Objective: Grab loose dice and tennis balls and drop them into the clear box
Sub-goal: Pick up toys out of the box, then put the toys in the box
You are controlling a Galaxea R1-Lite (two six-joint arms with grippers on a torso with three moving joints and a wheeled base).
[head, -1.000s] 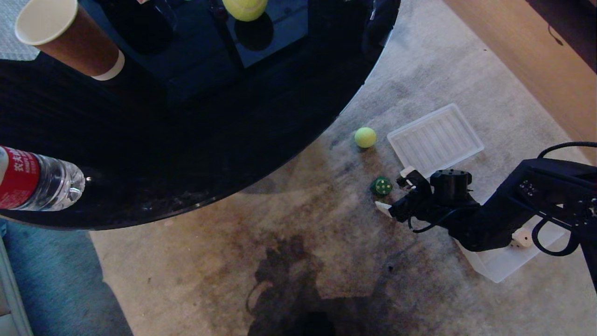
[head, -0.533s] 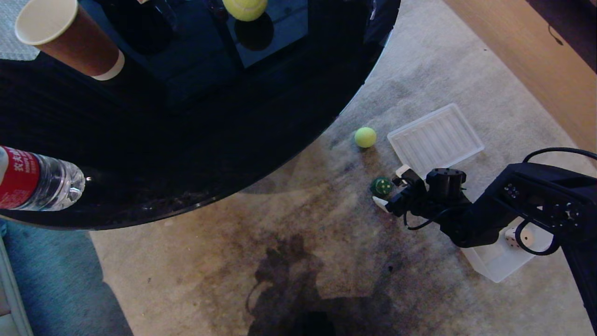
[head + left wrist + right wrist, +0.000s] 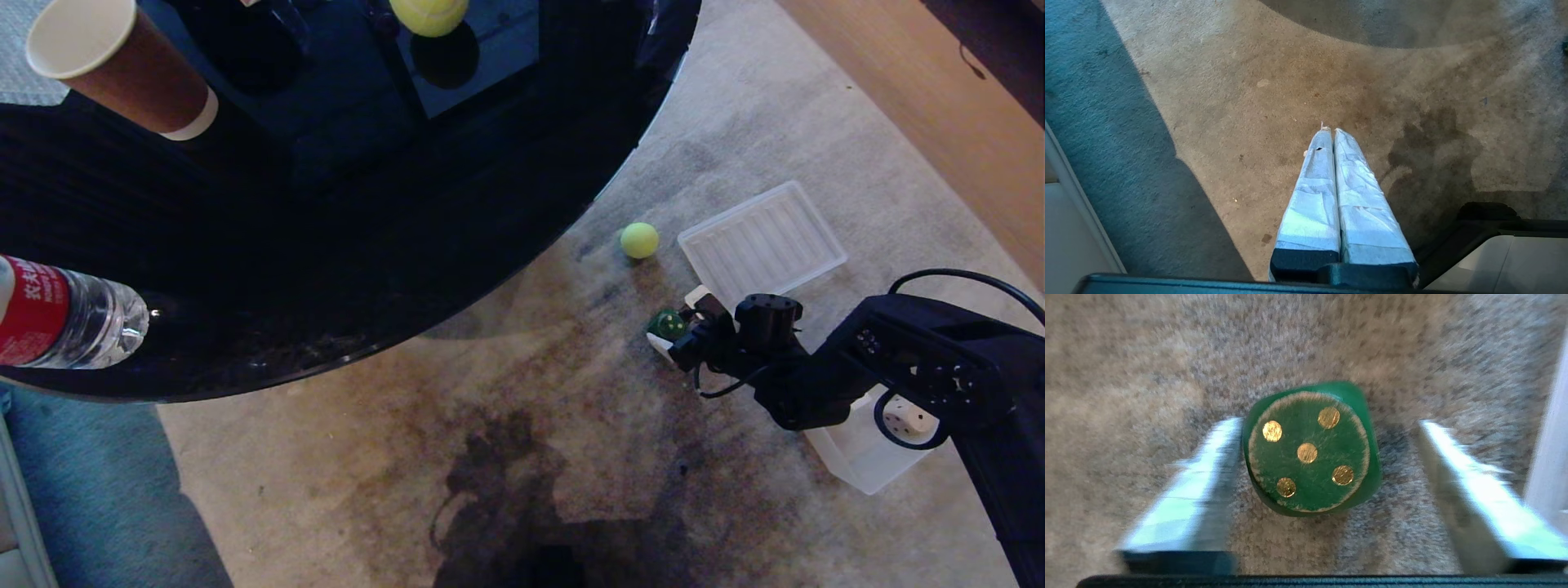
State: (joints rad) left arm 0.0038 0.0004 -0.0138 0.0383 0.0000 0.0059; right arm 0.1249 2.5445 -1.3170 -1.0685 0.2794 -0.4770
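**Straddling the green die**

My left gripper, taped fingers pressed together, is hanging over bare carpet. L to R on the matted rug: fuzzy tennis ball, then rounded green die, gold pips up, w/ my right gripper spread around it, one finger touching, other apart. Ribbed lid beside; translucent clear box farther R.
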